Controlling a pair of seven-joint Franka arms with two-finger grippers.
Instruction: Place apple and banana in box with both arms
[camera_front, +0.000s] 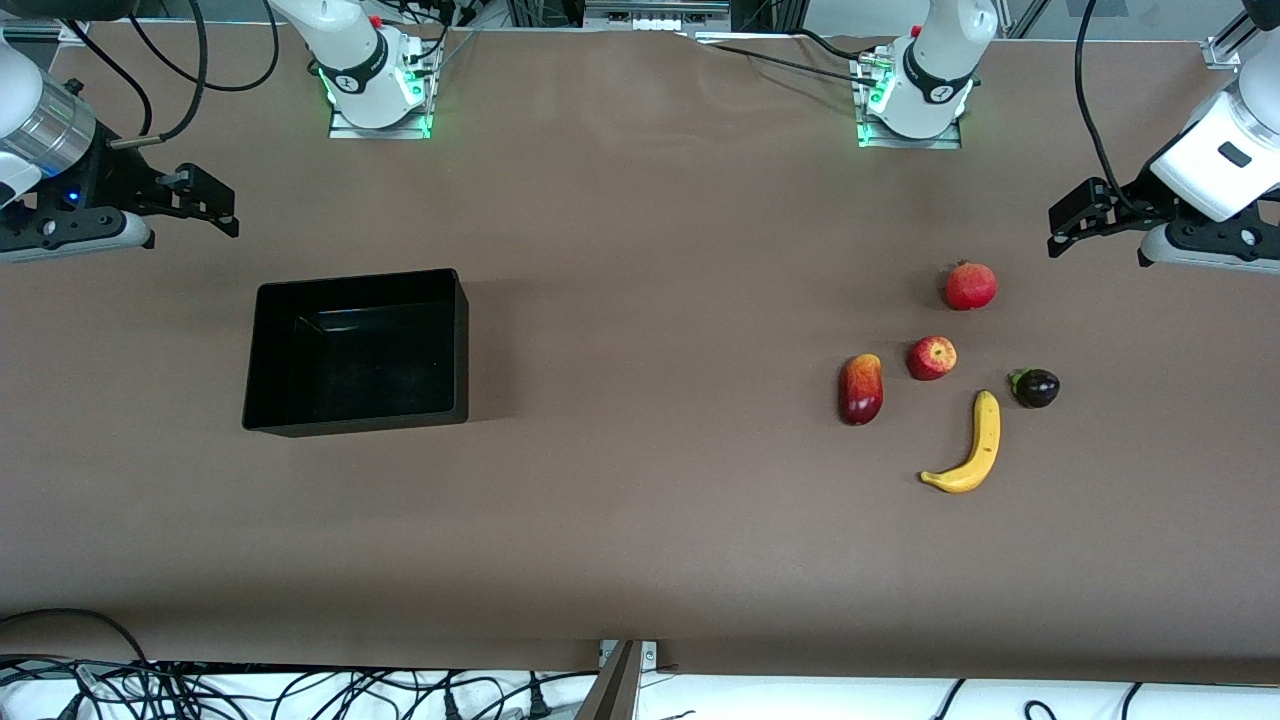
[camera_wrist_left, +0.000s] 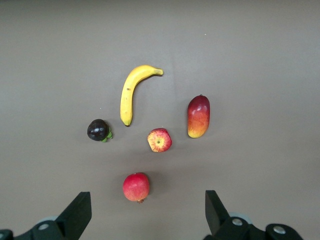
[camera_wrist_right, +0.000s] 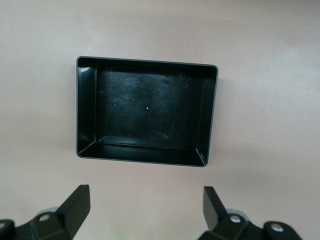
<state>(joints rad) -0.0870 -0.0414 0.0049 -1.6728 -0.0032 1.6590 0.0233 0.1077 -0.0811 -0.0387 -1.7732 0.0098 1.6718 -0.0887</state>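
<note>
Both tools, left tool (camera_front: 1062, 222) and right tool (camera_front: 222, 203), hang wide open, empty; the apple (camera_front: 931, 357) sits near mango (camera_front: 860, 389) and banana (camera_front: 970, 447), risking a knock.

Brown table (camera_front: 640, 540): box (camera_front: 262, 360), five fruits.

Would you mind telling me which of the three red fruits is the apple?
The apple is the smallest, with yellowish patches and a dimpled top, lying between the all-red crowned fruit and the banana, beside the oblong mango.
</note>
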